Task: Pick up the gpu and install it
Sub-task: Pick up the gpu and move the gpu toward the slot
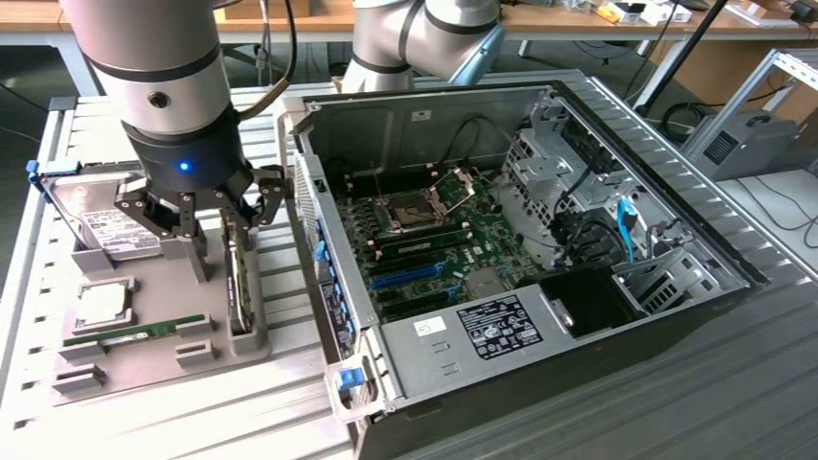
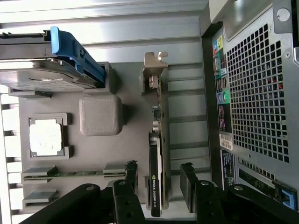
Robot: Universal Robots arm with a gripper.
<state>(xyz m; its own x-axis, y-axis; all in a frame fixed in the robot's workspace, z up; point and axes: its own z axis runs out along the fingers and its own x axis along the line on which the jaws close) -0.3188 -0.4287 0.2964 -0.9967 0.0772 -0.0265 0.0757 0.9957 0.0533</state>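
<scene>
The gpu (image 1: 237, 287) stands on its edge in a slot of the grey holder tray (image 1: 153, 287), to the exterior view's left of the open computer case (image 1: 537, 240). In the wrist view the gpu (image 2: 157, 140) shows its green board edge, black cooler and silver end bracket (image 2: 153, 74). My gripper (image 1: 220, 240) hangs directly over the card's near end. My gripper (image 2: 159, 179) is open, with one black finger on each side of the card and a gap on both sides. Nothing is held.
On the same tray lie a silver hard drive (image 1: 109, 225) with a blue clip, a processor chip (image 1: 102, 302) and a slim green memory stick (image 1: 134, 331). The case's motherboard (image 1: 422, 240) faces up. Its perforated rear panel (image 2: 257, 93) stands close beside the tray.
</scene>
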